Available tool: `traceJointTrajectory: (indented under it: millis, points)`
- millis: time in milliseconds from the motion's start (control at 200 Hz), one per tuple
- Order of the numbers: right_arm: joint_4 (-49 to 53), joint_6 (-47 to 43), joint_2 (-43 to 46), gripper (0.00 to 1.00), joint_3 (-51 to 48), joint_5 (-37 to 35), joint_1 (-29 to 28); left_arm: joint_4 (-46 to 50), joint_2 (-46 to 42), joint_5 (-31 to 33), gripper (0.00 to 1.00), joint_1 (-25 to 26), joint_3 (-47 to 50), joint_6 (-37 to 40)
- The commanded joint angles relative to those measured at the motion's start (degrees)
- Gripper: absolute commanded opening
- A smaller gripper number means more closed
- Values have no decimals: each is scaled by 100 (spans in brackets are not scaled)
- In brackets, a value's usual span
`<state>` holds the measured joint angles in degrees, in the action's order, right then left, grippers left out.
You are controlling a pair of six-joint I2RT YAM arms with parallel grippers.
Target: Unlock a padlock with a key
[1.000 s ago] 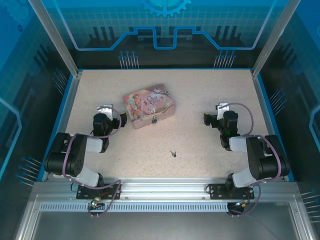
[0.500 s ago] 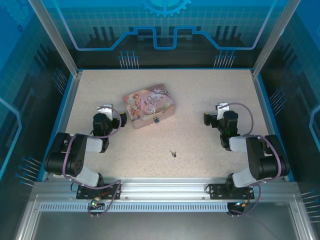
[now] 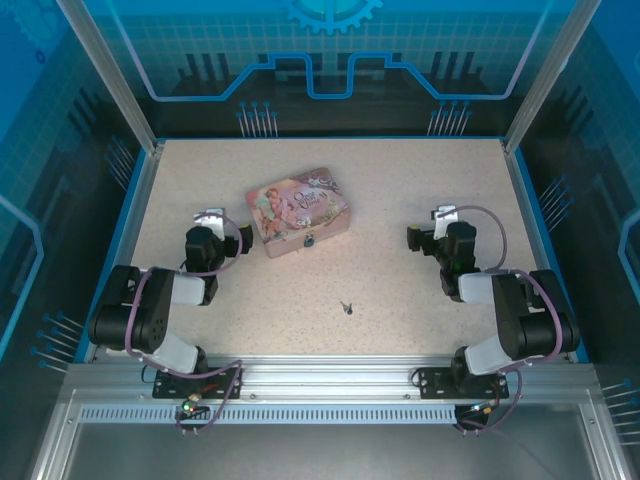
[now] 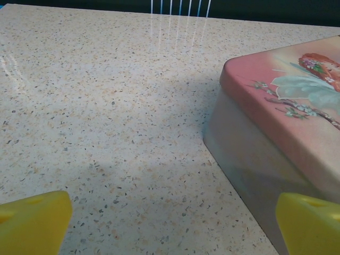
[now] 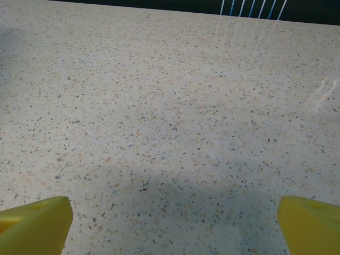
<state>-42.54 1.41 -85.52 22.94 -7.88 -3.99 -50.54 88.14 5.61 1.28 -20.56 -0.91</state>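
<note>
On table (image 3: 400,180), same as moment earlier: padlock (image 3: 311,240) at front of pink tin (image 3: 299,208), key (image 3: 346,307) well apart; left gripper (image 3: 210,216), right gripper (image 3: 441,214) motionless, jaws spread.

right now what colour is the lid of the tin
Pink, illustrated with a red-haired figure and flower sprigs; the tin shows best in the left wrist view.

Nothing visibly changes across the three overhead pictures. The left gripper (image 3: 222,225), at centre left of the frame, and the right gripper (image 3: 430,225), at centre right, show no shift in place or in how wide the jaws stand. The padlock (image 3: 310,240), on the lower edge of the pink tin (image 3: 300,205), and the key (image 3: 346,307), at lower centre, show no shift in place or angle.
</note>
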Motion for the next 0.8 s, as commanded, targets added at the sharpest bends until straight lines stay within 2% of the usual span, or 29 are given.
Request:
traceJointTrajectory:
  millis: [0,80,160,310,405,465,515,555,615,795]
  points:
    - [87,-27,57,100,210,172,99,-429,49,49,99,-58,-8,104]
    - [985,33,484,100,494,151,115,-696,-155,39,99,-58,213,109]
    - [2028,130,958,100,803,201,108,-261,-678,-50,99,-62,226,117]
    - [3785,432,1739,100,1353,281,36,1531,-2005,91,99,-54,-179,47]
    - [4698,641,2041,100,1678,458,-180,3345,-2707,388,99,-58,-835,-599]
    - [5235,774,2179,100,1869,463,-419,4269,-2985,360,99,-58,-1236,-1145]
    - [5639,880,2253,99,2003,473,-637,4759,-3166,113,99,-58,-1464,-1655]
    - [5959,970,2283,97,2122,461,-827,4977,-3302,-298,99,-43,-1594,-1828]
    - [6414,1029,2297,94,2297,411,-1170,5438,-3446,-542,99,22,-1827,-2134]
    - [7282,1507,2145,83,2625,208,-2295,6060,-3843,-1436,99,518,-1989,-2506]
